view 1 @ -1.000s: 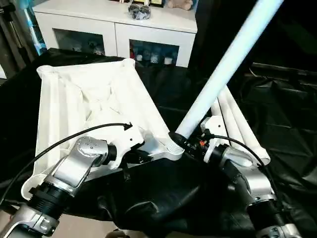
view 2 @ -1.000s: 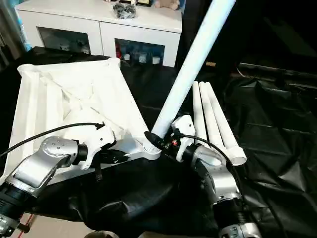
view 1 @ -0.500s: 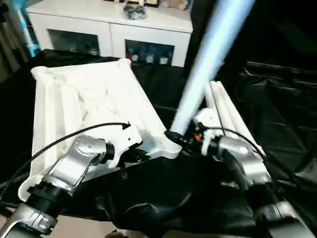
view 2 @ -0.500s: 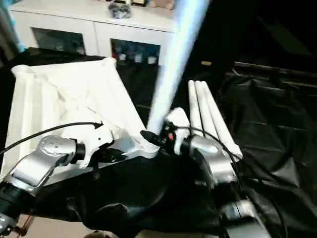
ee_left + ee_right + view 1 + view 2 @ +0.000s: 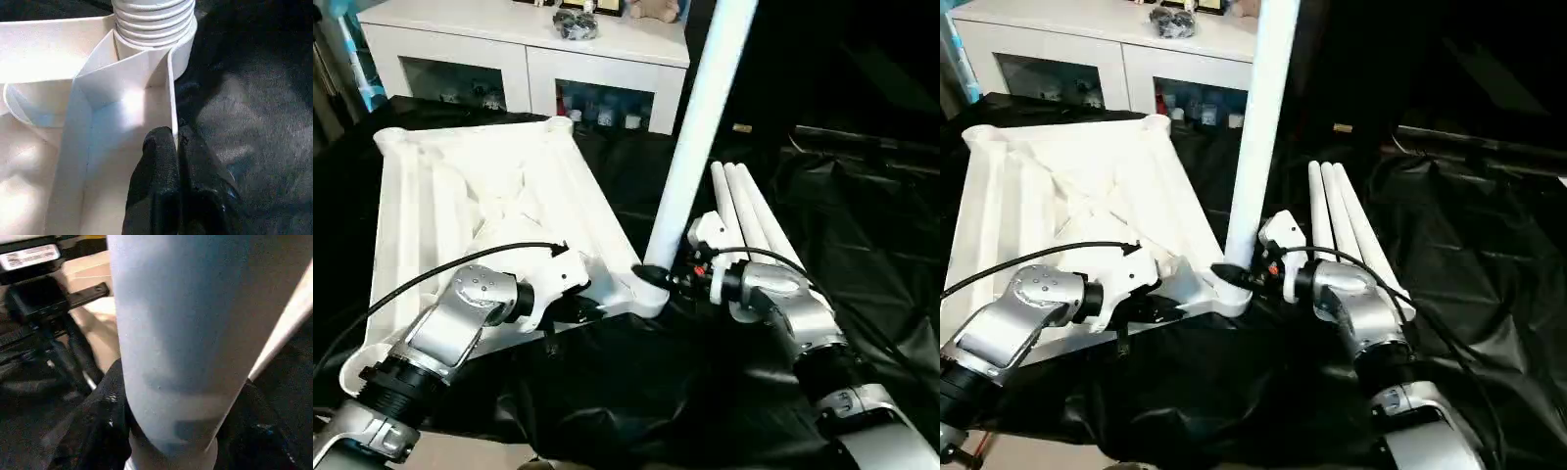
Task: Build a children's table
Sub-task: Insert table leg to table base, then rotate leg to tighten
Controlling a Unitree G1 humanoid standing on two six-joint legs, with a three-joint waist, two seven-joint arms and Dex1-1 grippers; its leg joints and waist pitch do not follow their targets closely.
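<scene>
A: Starting at the left, what's there?

B: The table top [image 5: 480, 211] lies upside down on the black sheet [image 5: 862, 225], ribs up. The left gripper [image 5: 177, 147] is pinched shut on the thin side wall of the top, right beside the near corner socket [image 5: 651, 292].

A: And in the middle?

B: One leg [image 5: 700, 132] stands nearly upright with its ribbed end seated in that socket. The right gripper [image 5: 674, 280] is clamped around the leg's base, just above the socket.

A: Is it fully in?

B: Hard to say. In the left wrist view several ridges of the leg's end are above the socket rim, so I'd judge it needs more pushing or twisting.

A: On the right?

B: Three spare legs [image 5: 754, 220] lie side by side on the sheet. So roughly one leg of four is going in; three sockets remain empty.
</scene>
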